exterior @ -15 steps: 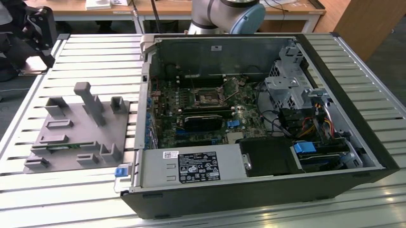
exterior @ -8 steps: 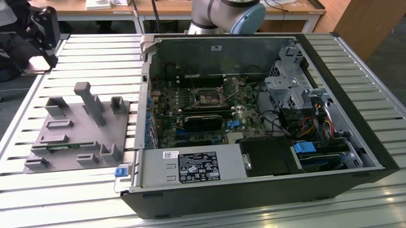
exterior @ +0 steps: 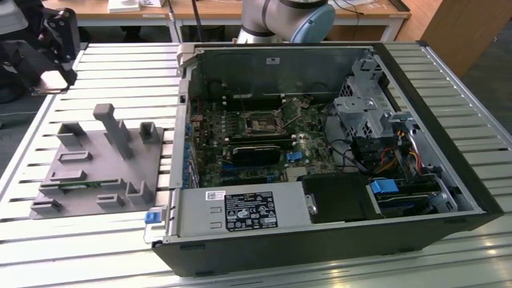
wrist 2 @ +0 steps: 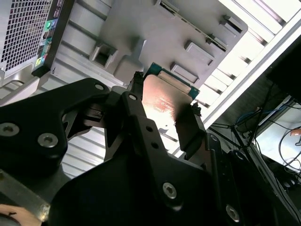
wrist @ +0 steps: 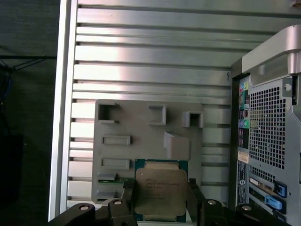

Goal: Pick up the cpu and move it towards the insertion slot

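My gripper point(wrist: 161, 192) is shut on the cpu point(wrist: 160, 186), a flat square chip with a silvery metal top and a green rim, pinched by its two opposite edges. In the second wrist view the cpu point(wrist 2: 164, 96) sits between the black fingers point(wrist 2: 188, 129) of the gripper point(wrist 2: 163, 106). It hangs high above the grey plastic fixture point(wrist: 141, 127). In the exterior view the black gripper point(exterior: 50, 78) is at the far left, beyond the fixture point(exterior: 88, 174). The square insertion slot point(exterior: 262, 122) lies on the motherboard inside the open computer case point(exterior: 464, 180).
The case's rear panel with ports point(wrist: 263, 141) stands beside the fixture. A thin green memory strip point(exterior: 72, 186) lies in the fixture. The slatted metal table point(exterior: 120, 72) ends in an edge rail point(wrist: 63, 94). A power supply point(exterior: 240, 210) and cables point(exterior: 384, 156) crowd the case.
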`<state>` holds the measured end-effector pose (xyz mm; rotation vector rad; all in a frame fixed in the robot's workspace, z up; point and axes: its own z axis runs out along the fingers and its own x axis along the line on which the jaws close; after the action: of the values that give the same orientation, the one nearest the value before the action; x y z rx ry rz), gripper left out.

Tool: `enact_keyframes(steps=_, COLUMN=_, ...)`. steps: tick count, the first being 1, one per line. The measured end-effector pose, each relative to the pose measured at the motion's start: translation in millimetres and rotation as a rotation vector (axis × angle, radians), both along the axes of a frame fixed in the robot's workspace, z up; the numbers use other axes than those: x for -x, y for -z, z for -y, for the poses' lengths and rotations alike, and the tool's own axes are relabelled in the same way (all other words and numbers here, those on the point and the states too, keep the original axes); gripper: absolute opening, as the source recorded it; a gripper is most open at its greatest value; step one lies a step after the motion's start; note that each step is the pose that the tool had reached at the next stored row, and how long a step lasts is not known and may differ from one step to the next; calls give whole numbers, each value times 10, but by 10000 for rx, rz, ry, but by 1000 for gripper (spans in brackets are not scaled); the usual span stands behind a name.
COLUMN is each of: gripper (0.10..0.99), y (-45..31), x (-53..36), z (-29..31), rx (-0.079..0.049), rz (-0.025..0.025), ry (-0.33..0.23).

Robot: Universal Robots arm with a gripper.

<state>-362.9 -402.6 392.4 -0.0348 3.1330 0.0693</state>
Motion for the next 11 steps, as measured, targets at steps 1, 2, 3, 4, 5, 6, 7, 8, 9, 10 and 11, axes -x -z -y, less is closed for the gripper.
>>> enact_keyframes(steps=1, gripper=525, y=0, x=-7, z=0, rx=0, rz=0, ry=0)
enact_keyframes(steps=2, gripper=525, y=0, x=-15, z=0, rx=0, rz=0, ry=0)
enact_keyframes(steps=3, gripper=525, y=0, x=-23, z=0, rx=0, rz=0, ry=0)
enact_keyframes(steps=4, gripper=525, y=0, x=-30, z=0, rx=0, rz=1, ry=0)
enact_keyframes(steps=5, gripper=525, y=0, x=-45, z=0, rx=0, rz=0, ry=0)
enact_keyframes(steps=6, gripper=525, y=0, x=-52, z=0, rx=0, rz=0, ry=0)
enact_keyframes(steps=7, gripper=525, y=0, x=-60, z=0, rx=1, rz=-1, ry=0)
enact_keyframes(steps=8, gripper=525, y=0, x=-67, z=0, rx=0, rz=0, ry=-1)
enact_keyframes(steps=9, gripper=525, y=0, x=-75, z=0, rx=0, rz=0, ry=0)
enact_keyframes(steps=10, gripper=525, y=0, x=-82, z=0, rx=0, rz=0, ry=0)
enact_keyframes(steps=11, gripper=525, y=0, x=-89, z=0, rx=0, rz=0, ry=-1)
